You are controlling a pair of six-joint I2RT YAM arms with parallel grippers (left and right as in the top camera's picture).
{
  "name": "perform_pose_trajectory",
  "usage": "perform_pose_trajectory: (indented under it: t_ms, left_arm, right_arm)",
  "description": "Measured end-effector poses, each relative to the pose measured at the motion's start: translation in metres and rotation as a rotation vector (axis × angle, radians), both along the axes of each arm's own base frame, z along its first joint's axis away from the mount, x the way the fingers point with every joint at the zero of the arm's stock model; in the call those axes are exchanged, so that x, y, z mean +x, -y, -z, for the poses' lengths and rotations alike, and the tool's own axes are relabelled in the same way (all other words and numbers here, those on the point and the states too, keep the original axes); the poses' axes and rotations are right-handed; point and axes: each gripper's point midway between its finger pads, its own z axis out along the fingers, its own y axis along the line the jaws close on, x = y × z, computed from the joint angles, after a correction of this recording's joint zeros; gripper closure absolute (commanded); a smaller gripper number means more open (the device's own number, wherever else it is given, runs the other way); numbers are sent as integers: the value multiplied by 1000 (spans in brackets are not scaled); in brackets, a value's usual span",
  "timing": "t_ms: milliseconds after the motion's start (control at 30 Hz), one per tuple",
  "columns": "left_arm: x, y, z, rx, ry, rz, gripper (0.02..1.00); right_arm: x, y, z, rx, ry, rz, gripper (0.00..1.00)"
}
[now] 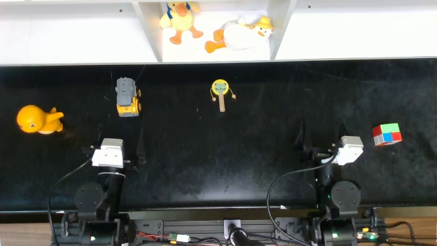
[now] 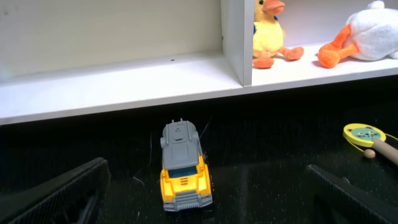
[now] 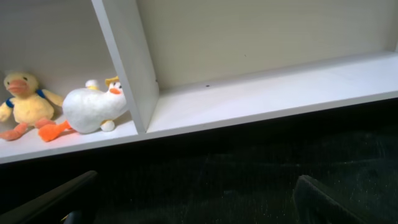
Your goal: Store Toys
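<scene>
A yellow and grey toy truck (image 1: pixel 127 96) stands on the black table, straight ahead of my left gripper (image 1: pixel 117 141), which is open and short of it. In the left wrist view the truck (image 2: pixel 182 166) faces the camera between the spread fingers (image 2: pixel 65 193). An orange duck (image 1: pixel 39 119) sits at the far left. A small round rattle (image 1: pixel 220 91) lies mid-table, its disc (image 2: pixel 364 133) at the wrist view's edge. A coloured cube (image 1: pixel 386 134) lies to the right of my right gripper (image 1: pixel 320 139), which is open with nothing in it, its fingers (image 3: pixel 326 196) apart over bare table.
A white shelf unit (image 1: pixel 82 41) runs along the table's far edge. Its middle compartment holds a yellow plush duck (image 1: pixel 180 19) and a white plush duck (image 1: pixel 240 34). The side compartments (image 3: pixel 273 93) have free room.
</scene>
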Motion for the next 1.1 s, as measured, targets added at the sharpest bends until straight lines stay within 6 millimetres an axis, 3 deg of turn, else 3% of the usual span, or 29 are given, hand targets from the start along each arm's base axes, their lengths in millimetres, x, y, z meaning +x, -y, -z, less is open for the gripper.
perform_pose_trajectory:
  t_ms: [1100]
  left_arm:
    - [-2, -2, 3, 0, -33, -13, 20]
  right_arm:
    - [0, 0, 0, 0, 0, 0, 7]
